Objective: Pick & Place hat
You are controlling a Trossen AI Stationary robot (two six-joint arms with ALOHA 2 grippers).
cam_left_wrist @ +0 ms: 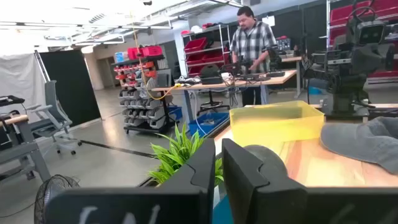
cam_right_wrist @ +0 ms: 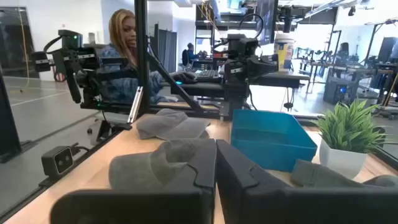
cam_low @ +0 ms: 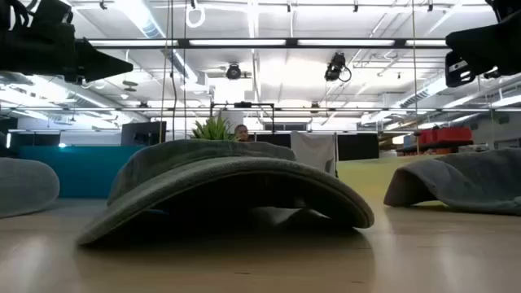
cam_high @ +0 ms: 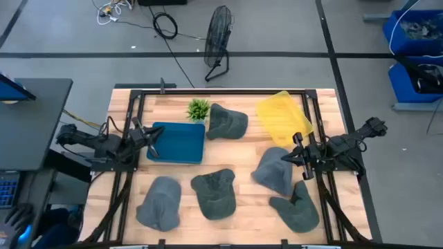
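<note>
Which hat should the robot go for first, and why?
Probably the right gripper should drop onto the grey hat just beside it. Both arms hover off the table with nothing held, and that hat lies nearest, with the yellow bin close by.

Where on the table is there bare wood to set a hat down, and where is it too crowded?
The widest bare wood lies in the middle, between the blue bin, the hat beside the plant and the front centre hat. A narrower strip runs between the front left hat and the blue bin. The right side is crowded: two hats lie close under the right gripper, beside the yellow bin.
</note>
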